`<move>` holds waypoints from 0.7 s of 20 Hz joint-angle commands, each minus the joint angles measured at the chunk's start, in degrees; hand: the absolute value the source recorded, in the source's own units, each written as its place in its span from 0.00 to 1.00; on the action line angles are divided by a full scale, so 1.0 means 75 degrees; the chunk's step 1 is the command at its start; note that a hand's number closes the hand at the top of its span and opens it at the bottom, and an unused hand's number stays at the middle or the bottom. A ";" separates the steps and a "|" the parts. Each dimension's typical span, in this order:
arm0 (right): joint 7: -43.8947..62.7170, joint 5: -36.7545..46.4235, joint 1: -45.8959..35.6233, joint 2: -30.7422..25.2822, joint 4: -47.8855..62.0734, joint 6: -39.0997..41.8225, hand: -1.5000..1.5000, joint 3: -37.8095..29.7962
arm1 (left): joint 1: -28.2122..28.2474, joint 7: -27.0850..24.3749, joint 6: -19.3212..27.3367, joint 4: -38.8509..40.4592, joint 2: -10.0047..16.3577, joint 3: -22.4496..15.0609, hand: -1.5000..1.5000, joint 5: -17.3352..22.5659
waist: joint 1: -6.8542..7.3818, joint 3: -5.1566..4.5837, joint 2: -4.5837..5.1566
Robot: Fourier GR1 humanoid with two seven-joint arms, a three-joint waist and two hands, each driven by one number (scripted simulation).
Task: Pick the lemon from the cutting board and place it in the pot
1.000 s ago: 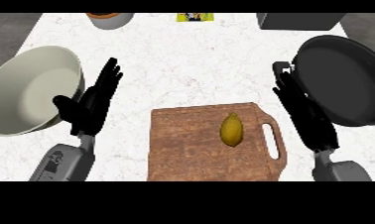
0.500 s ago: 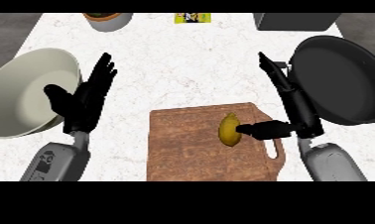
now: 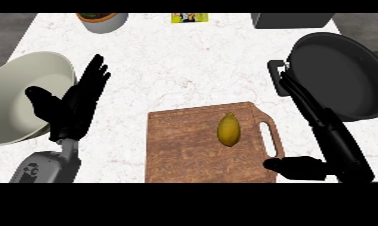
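A yellow lemon [image 3: 229,129] lies on the wooden cutting board [image 3: 184,145], right of its middle and close to the handle slot. My right hand [image 3: 336,142] stands open to the right of the board, its fingers straight and pointing away along the dark pan's rim. Its thumb [image 3: 295,167] sticks out left over the board's lower right corner, apart from the lemon. My left hand [image 3: 74,107] rests open at the left, fingers up, beside a cream-coloured pot [image 3: 26,95].
A dark round pan [image 3: 339,77] sits at the right edge. At the back stand a small bowl [image 3: 102,20], a yellow packet [image 3: 190,17] and a grey box [image 3: 291,20]. White counter shows between the board and the back.
My right hand has drawn back toward the lower edge, and its thumb has moved from beside the lemon to the board's lower right corner. The lemon has stayed put and the left hand has shifted a little to the left.
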 commanded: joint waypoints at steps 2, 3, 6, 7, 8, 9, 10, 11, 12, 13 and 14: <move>0.2371 0.0594 -0.0122 -0.1109 -0.1877 0.1033 0.00 0.0001 | 0.0076 0.0126 -0.0056 -0.0281 0.0040 0.0039 0.50 -0.0002 | 0.0030 -0.0011 0.0025; 0.2467 0.0629 0.0027 -0.1367 -0.2036 0.1376 0.00 0.0122 | 0.0042 0.0297 0.0188 -0.0341 -0.0054 -0.0063 0.50 -0.0165 | 0.0021 -0.0006 0.0026; 0.3633 0.0279 -0.0266 -0.1637 -0.2308 0.2260 0.00 0.0028 | 0.0192 0.0340 0.0139 -0.0642 -0.0093 -0.0087 0.50 -0.0133 | 0.0128 -0.0001 0.0054; 0.4344 0.0441 -0.0233 -0.1570 -0.2854 0.2421 0.00 0.0411 | 0.0012 0.0440 0.0019 -0.0422 0.0091 0.0148 0.50 -0.0033 | 0.0088 -0.0008 0.0050; 0.4817 0.0317 -0.0437 -0.1663 -0.2946 0.2706 0.00 0.0322 | -0.0141 0.0699 0.0225 -0.0532 -0.0043 -0.0080 0.50 -0.0228 | 0.0097 -0.0004 0.0054; 0.5238 -0.0189 -0.0875 -0.1690 -0.2954 0.3084 0.00 -0.0013 | 0.0012 0.0816 0.0185 -0.0943 0.0004 -0.0086 0.50 -0.0168 | 0.0186 -0.0001 0.0059; 0.5885 -0.0385 -0.1095 -0.1568 -0.3031 0.3282 0.00 0.0088 | 0.0159 0.0389 0.0050 -0.0661 -0.0090 -0.0034 0.50 -0.0126 | 0.0197 -0.0009 0.0073; 0.6061 -0.0566 -0.1381 -0.1498 -0.2792 0.3489 0.00 0.0029 | -0.0064 0.0670 -0.0132 -0.0565 0.0121 0.0185 0.50 0.0018 | 0.0205 -0.0002 0.0087; 0.6225 -0.0481 -0.1821 -0.1182 -0.2205 0.3537 0.00 0.0258 | -0.0123 0.0581 0.0210 -0.0535 -0.0316 -0.0266 0.50 -0.0366 | 0.0244 0.0001 0.0103; 0.6653 -0.0211 -0.1411 -0.1126 -0.2797 0.3558 0.00 0.0587 | -0.0267 0.0334 0.0034 -0.0100 -0.0309 0.0015 0.50 -0.0234 | 0.0138 0.0002 0.0090; 0.7273 -0.0468 -0.1972 -0.0904 -0.2603 0.3751 0.00 0.0519 | 0.0157 0.0321 -0.0230 -0.0565 -0.0049 0.0073 0.50 -0.0107 | 0.0235 -0.0001 0.0085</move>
